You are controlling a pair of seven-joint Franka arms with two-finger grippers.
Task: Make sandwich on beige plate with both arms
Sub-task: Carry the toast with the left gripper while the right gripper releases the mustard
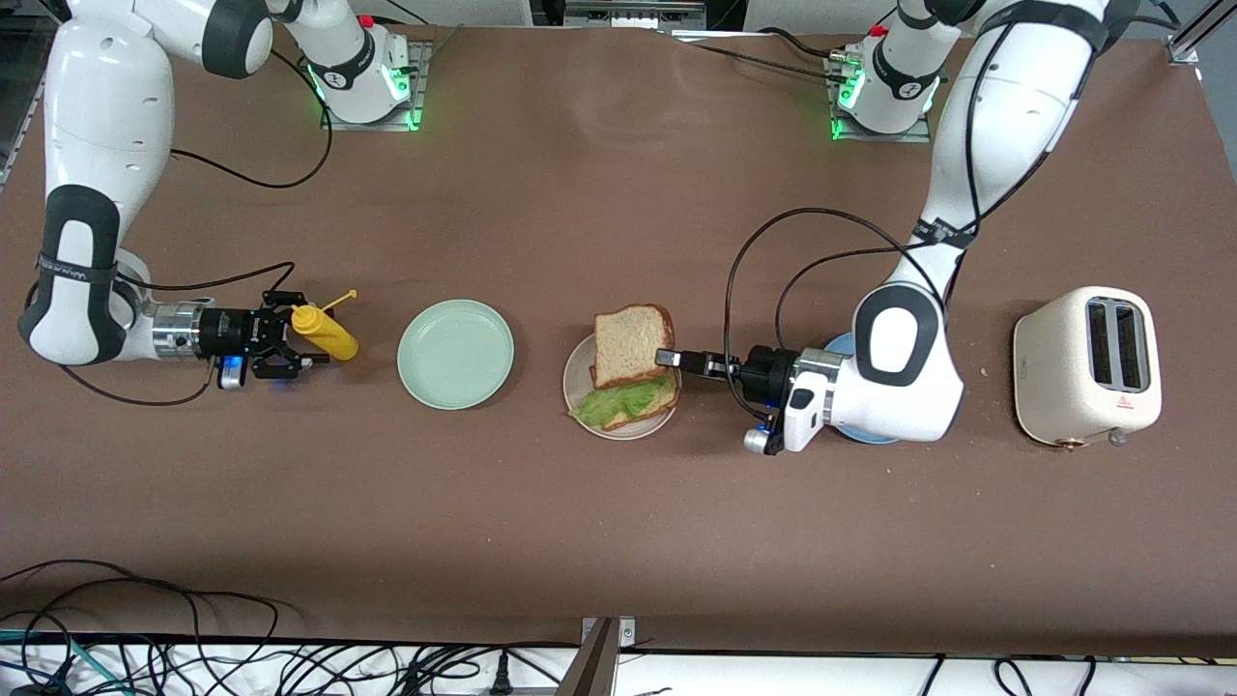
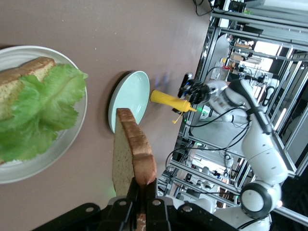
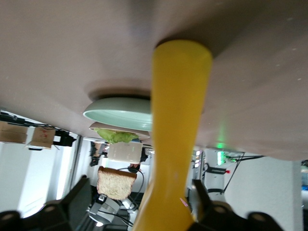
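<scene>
Front view showed the left gripper (image 1: 667, 358) pinching the top slice (image 1: 633, 343) by its edge over the beige plate (image 1: 578, 379), where lettuce (image 1: 623, 401) lay on the lower slice (image 2: 21, 79). Best practice: square the held slice over the lettuce, lower it flat, then release. The right gripper (image 1: 290, 341) stood wide around the mustard bottle (image 1: 326, 331).

A high front camera faces the robots across the table (image 1: 618, 541); both wrist cameras look closely past their grippers, sharing the mint plate (image 2: 129, 98).
</scene>
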